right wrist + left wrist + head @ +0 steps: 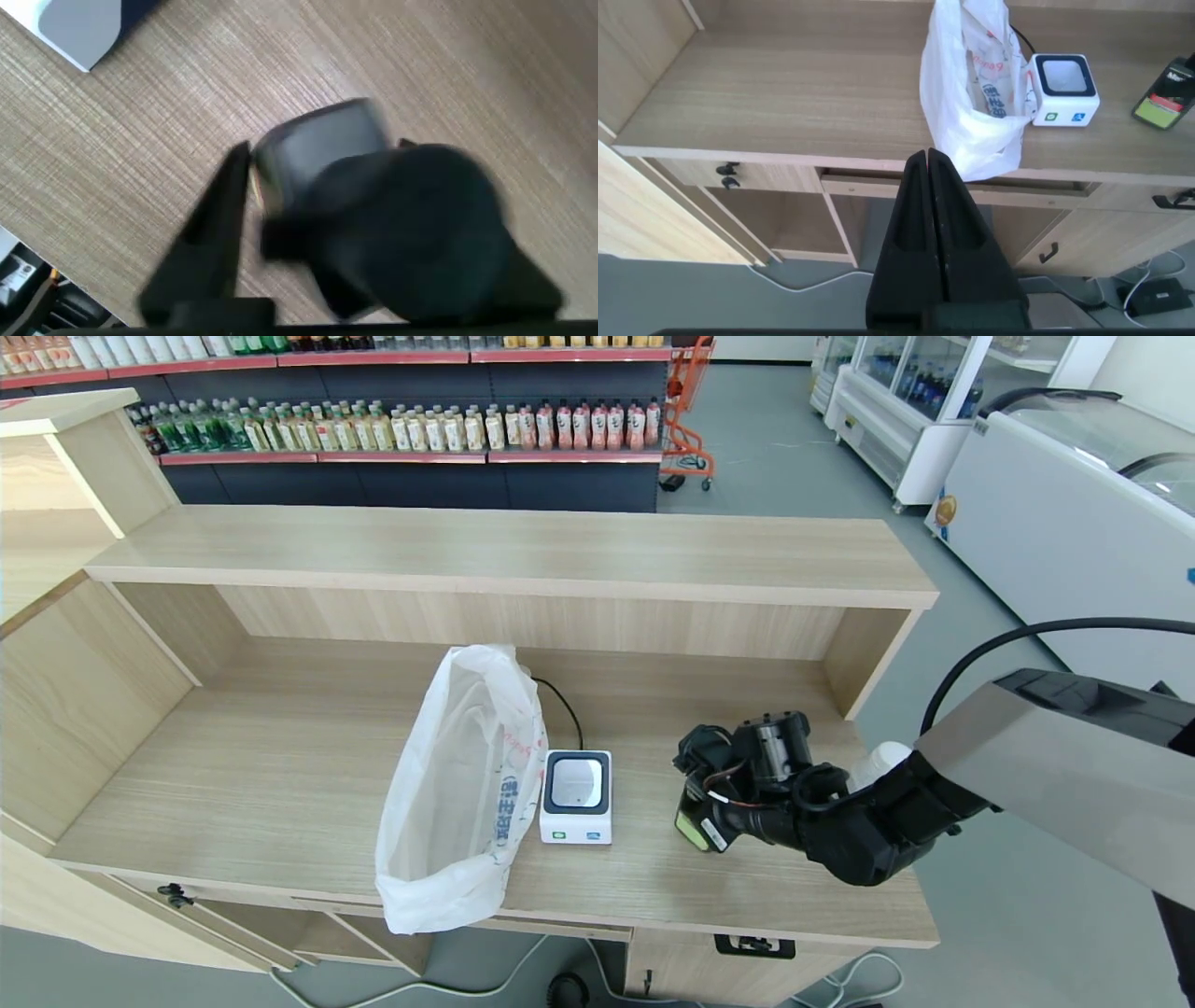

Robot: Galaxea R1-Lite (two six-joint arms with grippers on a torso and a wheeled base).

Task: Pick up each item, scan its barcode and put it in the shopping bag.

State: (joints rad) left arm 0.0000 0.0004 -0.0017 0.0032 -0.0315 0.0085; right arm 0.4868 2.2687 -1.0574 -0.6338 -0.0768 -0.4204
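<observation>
Starting at the right side of the bench (280,775), the right hand (702,807) is positioned low over a dark item with a green label (695,829). The right wrist view shows this hand's fingers (220,233) spread, with the item between them. One finger lies just beside the item's edge. The view is blurred, so contact with the item cannot be confirmed. In the head view the item appears to lie on the bench surface, to the right of the scanner and apart from it.

The scanner (576,795) is a small white box with a dark window facing up. It stands near the middle of the bench, touching or just beside the right side of the shopping bag (462,793). A black cable (563,707) runs from the back of the scanner and passes behind the bag.

The shopping bag is white, translucent plastic. It lies with its mouth facing up, and its lower end overhangs the front edge of the bench slightly. Some print shows on its side.

The left hand (929,163) sits in front of the bench and above its top. Its fingers are pressed together with no gap and hold nothing. It is well apart from the bag, the scanner and the item.
</observation>
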